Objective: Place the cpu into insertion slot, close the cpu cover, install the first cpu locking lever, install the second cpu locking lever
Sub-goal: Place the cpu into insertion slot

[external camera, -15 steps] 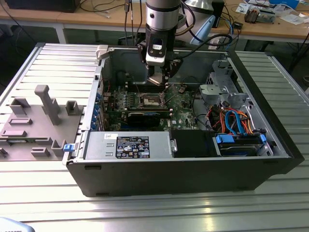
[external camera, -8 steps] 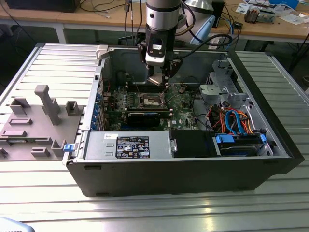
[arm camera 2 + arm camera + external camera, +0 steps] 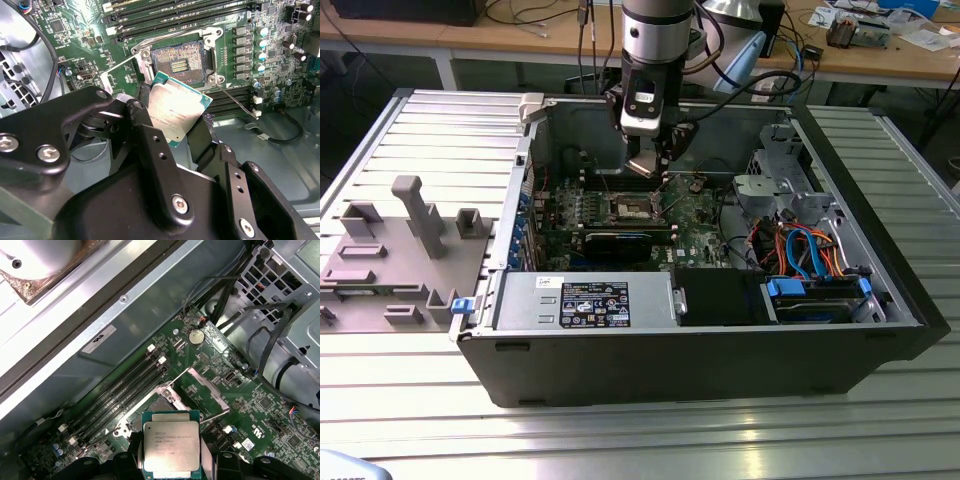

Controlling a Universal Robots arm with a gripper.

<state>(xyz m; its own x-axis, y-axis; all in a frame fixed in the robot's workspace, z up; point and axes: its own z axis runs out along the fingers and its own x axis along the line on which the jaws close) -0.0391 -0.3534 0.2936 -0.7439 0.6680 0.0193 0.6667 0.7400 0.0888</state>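
The black fingers (image 3: 199, 136) are clamped on opposite edges of the flat, square, silver-topped cpu (image 3: 175, 112), holding it clear of the open, dark, metal-rimmed insertion slot (image 3: 177, 62) in the green circuit board (image 3: 75, 45).

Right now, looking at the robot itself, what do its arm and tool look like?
The arm is a silver-grey metal cylinder with dark bands, and black cables loop beside it. A light grey box with a dark face sits at its wrist. The tool is matte black, built of angular plates and links fastened with silver screws, with flat black fingers.
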